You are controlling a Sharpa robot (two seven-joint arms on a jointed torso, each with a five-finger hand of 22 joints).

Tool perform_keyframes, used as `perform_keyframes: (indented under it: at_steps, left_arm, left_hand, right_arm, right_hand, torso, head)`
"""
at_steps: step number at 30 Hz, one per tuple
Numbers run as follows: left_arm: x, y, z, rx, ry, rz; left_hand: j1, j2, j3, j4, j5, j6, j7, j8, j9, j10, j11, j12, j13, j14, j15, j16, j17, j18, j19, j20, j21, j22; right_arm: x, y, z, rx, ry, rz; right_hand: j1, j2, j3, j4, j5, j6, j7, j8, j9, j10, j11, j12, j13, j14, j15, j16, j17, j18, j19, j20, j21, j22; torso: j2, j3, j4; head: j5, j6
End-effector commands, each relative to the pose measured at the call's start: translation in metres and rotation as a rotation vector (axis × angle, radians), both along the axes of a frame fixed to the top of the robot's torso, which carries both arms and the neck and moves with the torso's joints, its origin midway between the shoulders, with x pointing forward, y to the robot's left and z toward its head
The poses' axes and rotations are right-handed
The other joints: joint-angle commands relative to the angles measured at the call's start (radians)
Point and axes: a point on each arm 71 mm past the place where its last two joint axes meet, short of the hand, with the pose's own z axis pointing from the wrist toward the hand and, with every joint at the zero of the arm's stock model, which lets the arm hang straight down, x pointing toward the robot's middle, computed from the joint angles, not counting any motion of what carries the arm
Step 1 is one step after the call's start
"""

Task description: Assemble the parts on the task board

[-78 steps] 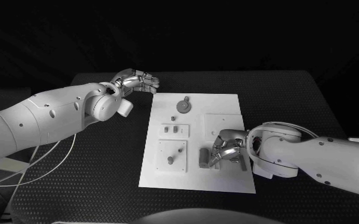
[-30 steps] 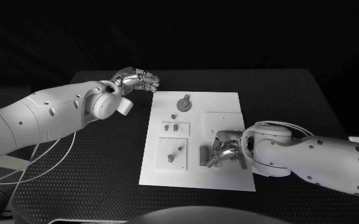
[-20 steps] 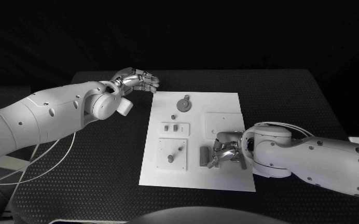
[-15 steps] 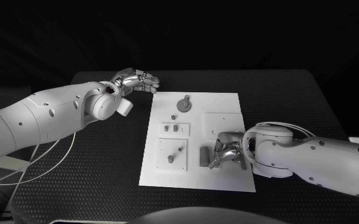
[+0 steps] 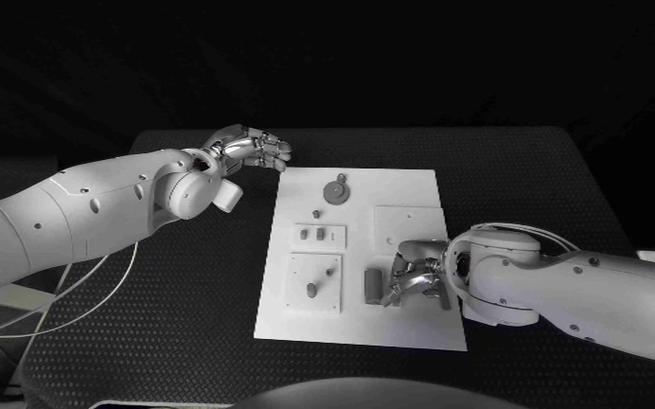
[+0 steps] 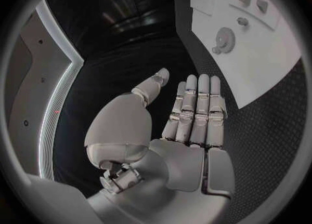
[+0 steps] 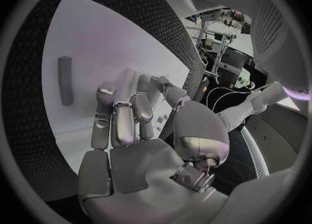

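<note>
— Board (image 5: pixel 410 191) lies in the middle of the black table (image 5: pixel 546 182), white and long, with the grey parts on it. Do you see them?

— Yes. A round gear-like part (image 5: pixel 334 188) is at the far end, with a small knob (image 5: pixel 317 213) just near it. Lower there is a small plate with two little pieces (image 5: pixel 321 234), then a square plate with a peg (image 5: pixel 311 288) on it. A dark bar (image 5: pixel 373 286) lies flat beside that square plate.

— And the right hand (image 5: pixel 414 279)?

— It is low over the near right part of the board, just beside the dark bar. Its fingers are bent downward toward the board. In the right wrist view the fingers (image 7: pixel 124 117) are half curled, and the bar (image 7: pixel 65 80) lies apart from them on the white surface. I cannot tell if it holds something; the fingertips hide what is under them.

— The left hand (image 5: pixel 250 151)?

— It is off the board, above the table near the far left corner of the board. In the left wrist view the fingers (image 6: pixel 195 107) are straight and side by side, the thumb apart, with nothing in the palm. The gear (image 6: pixel 225 39) shows beyond the fingertips, well apart.
</note>
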Motion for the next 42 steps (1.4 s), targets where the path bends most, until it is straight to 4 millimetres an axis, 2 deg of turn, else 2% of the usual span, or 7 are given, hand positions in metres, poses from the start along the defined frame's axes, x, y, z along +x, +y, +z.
perform_keyframes:
  at_steps: [1, 13, 28, 37, 42]
  left_arm:
    - [-0.001, -0.002, 0.001, -0.006, -0.001, -0.018]
    - [-0.001, -0.002, 0.001, -0.007, 0.000, -0.020]
    - [-0.001, -0.002, 0.000, -0.006, 0.001, -0.021]
    - [0.000, -0.001, 0.000, -0.006, -0.001, -0.018]
    - [0.000, -0.001, 0.001, -0.006, -0.004, -0.016]
  left_hand:
    - [-0.008, 0.000, -0.004, 0.001, -0.001, 0.001, -0.004, 0.003, -0.001, 0.004, -0.001, 0.006, -0.001, -0.002, 0.003, -0.007, 0.001, 0.018, -0.005, 0.001, 0.004, -0.001]
    - [-0.009, 0.000, -0.004, 0.001, -0.001, 0.001, -0.003, 0.003, -0.001, 0.004, -0.001, 0.005, -0.001, -0.002, 0.003, -0.008, 0.002, 0.018, -0.005, 0.002, 0.004, -0.001]
    - [-0.010, 0.000, -0.005, 0.001, -0.001, 0.001, -0.003, 0.003, -0.001, 0.005, -0.001, 0.005, -0.001, -0.002, 0.003, -0.008, 0.004, 0.018, -0.006, 0.002, 0.004, -0.001]
    - [-0.011, 0.000, -0.005, 0.002, -0.001, 0.001, -0.003, 0.003, -0.001, 0.005, -0.001, 0.005, -0.001, -0.002, 0.003, -0.009, 0.004, 0.018, -0.006, 0.002, 0.004, -0.002]
    - [-0.011, 0.000, -0.005, 0.002, -0.001, 0.001, -0.003, 0.003, -0.002, 0.005, -0.001, 0.005, -0.001, -0.002, 0.003, -0.009, 0.005, 0.018, -0.006, 0.002, 0.004, -0.002]
  right_arm:
    - [0.000, 0.002, 0.001, 0.010, -0.010, 0.010]
    - [0.003, 0.009, 0.001, -0.017, -0.050, 0.035]
    - [0.007, 0.007, 0.002, -0.042, -0.106, 0.036]
    - [0.007, -0.005, 0.008, 0.028, -0.079, -0.015]
    - [0.024, -0.020, 0.023, 0.057, -0.082, -0.068]
  right_hand:
    - [-0.004, -0.009, 0.001, 0.008, 0.004, 0.004, 0.000, -0.003, -0.001, 0.005, 0.000, 0.002, 0.001, 0.005, -0.005, -0.002, 0.000, 0.025, 0.006, 0.002, -0.004, 0.012]
    - [-0.008, -0.010, 0.005, 0.017, 0.004, 0.005, 0.000, -0.004, -0.002, 0.006, 0.000, 0.001, 0.002, 0.005, -0.005, -0.002, -0.001, 0.025, 0.007, 0.002, -0.006, 0.011]
    - [-0.002, 0.009, 0.008, 0.014, 0.004, 0.006, 0.000, -0.004, -0.002, 0.007, 0.000, 0.001, 0.004, 0.006, -0.005, -0.002, 0.001, 0.025, 0.008, 0.001, -0.006, 0.012]
    - [-0.010, -0.012, 0.003, 0.015, 0.004, 0.003, 0.001, -0.006, -0.002, 0.003, 0.001, -0.008, -0.002, 0.008, -0.005, -0.001, 0.006, 0.025, 0.008, 0.001, -0.007, 0.013]
    - [-0.011, -0.022, 0.008, 0.023, 0.004, -0.004, 0.004, -0.009, -0.001, -0.001, 0.004, -0.018, -0.008, 0.006, -0.005, -0.002, 0.001, 0.025, 0.009, 0.000, -0.008, 0.012]
  torso:
    - [0.000, -0.0001, -0.0023]
    - [-0.001, -0.0008, -0.0009]
    - [0.000, -0.0008, -0.0004]
    - [-0.001, 0.0005, -0.0013]
    - [-0.002, -0.0006, -0.0042]
  head:
    - [0.001, -0.001]
    - [-0.001, -0.003]
    - [-0.002, -0.004]
    - [-0.001, -0.001]
    - [-0.003, 0.004]
